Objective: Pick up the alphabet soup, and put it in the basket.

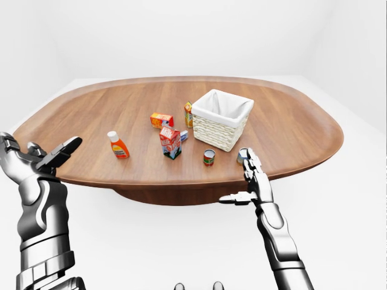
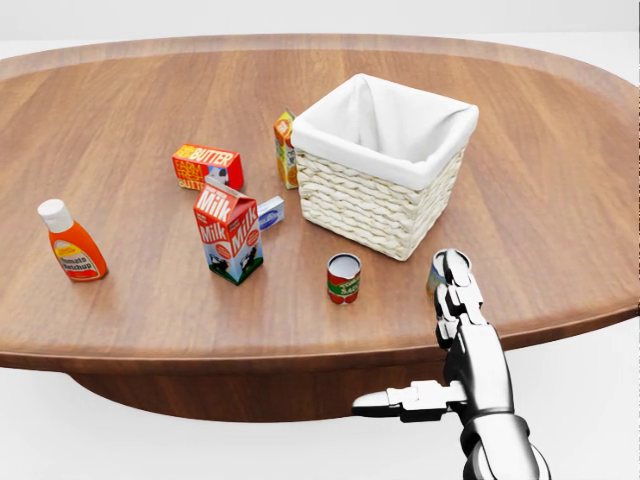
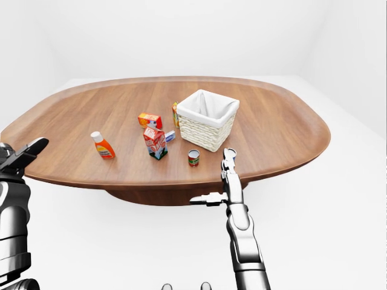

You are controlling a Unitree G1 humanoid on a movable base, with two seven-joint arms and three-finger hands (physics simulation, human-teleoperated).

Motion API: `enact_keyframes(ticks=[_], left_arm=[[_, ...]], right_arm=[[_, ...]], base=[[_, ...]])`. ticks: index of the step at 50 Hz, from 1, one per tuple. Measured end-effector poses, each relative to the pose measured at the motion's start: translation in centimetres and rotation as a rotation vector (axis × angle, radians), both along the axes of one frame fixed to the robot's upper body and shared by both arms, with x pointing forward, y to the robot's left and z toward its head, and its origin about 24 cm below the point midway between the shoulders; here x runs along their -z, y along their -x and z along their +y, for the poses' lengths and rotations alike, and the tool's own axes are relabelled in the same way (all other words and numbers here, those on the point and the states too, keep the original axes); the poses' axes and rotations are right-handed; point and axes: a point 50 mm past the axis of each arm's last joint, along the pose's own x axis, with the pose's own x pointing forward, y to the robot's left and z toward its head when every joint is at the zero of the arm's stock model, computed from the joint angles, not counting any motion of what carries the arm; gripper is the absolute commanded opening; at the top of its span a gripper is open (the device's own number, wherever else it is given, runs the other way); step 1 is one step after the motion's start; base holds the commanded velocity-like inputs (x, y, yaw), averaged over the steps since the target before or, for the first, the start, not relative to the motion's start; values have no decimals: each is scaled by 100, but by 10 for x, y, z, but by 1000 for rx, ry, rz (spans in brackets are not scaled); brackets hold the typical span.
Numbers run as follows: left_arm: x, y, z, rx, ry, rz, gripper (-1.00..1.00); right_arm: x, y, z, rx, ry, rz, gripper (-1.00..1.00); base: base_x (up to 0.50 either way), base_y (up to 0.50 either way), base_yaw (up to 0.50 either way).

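Alphabet soup (image 2: 343, 278): stood upright on the wooden table (image 2: 130, 110), below the basket's lower corner in the head view, apart from it
Basket (image 2: 385, 160): white-lined wicker, nothing inside
Right hand (image 2: 457, 300): released, fingers extended upward, thumb out to the left, over the table's near edge, right of the soup
Left hand (image 1: 42, 158): released, raised off the table's left edge
Milk carton (image 2: 229, 231): left of the soup

On table (image 2: 120, 330), head view: bottle (image 2: 70, 243) far left, milk carton (image 2: 229, 232) centre, butter box (image 2: 206, 166) above it, can (image 2: 343, 277) below basket (image 2: 382, 160), juice carton (image 2: 286, 148) touching basket's left.
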Motion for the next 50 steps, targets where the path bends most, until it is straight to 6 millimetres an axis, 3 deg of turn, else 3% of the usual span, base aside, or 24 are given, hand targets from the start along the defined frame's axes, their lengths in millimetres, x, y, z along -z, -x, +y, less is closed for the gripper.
enact_keyframes(ticks=[50], left_arm=[[6,-4,0,10,8,29,100]], right_arm=[[3,-1,-1,2,-3,12,100]], base=[[0,-23,0]])
